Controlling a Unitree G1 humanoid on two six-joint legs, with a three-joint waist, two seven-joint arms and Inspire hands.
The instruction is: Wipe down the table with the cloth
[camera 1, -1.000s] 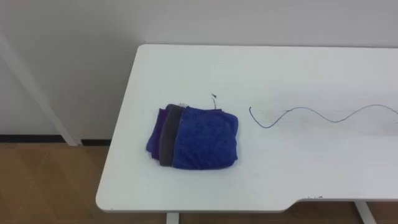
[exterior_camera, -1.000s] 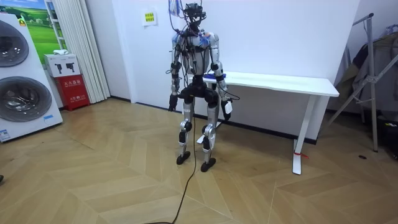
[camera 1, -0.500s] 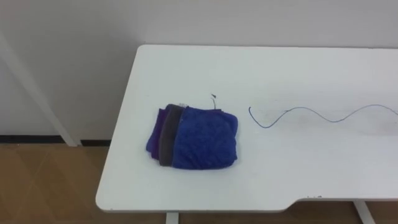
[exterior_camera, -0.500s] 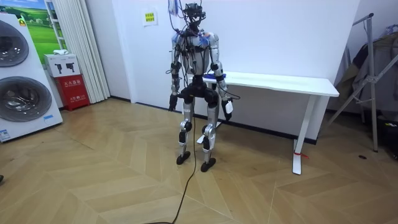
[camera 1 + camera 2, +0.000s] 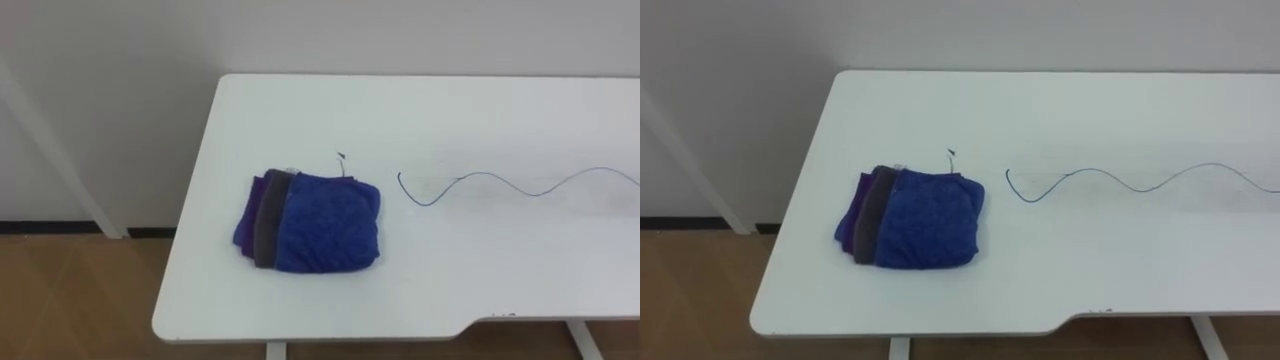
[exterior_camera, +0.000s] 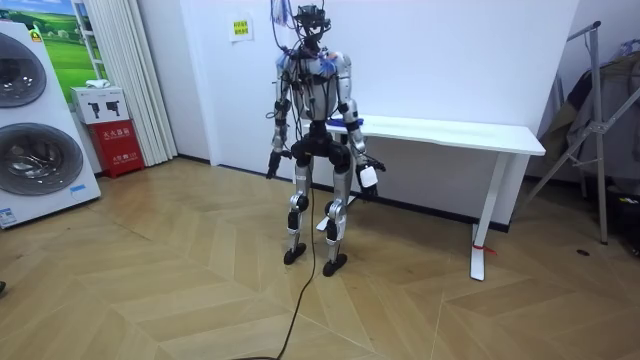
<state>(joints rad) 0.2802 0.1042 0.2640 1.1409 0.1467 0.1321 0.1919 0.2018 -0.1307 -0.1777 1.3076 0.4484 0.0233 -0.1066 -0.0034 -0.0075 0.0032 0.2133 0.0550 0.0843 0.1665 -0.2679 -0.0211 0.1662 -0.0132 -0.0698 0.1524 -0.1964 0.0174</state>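
Blue cloth (image 5: 312,222) is seen ungrasped above the left hand (image 6: 271,170) and right hand (image 6: 372,166) — both are open — so a reach is called for.

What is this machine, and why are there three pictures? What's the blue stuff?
It's a robot shaped like a person, standing at a white table. The room view comes from a camera across the room. The two eye views come from its head, looking down at the table. There lie folded cloths, blue, grey and purple, beside a wavy blue line it will probably wipe away. Its left hand and right hand hang low, and the cloths lie untouched.
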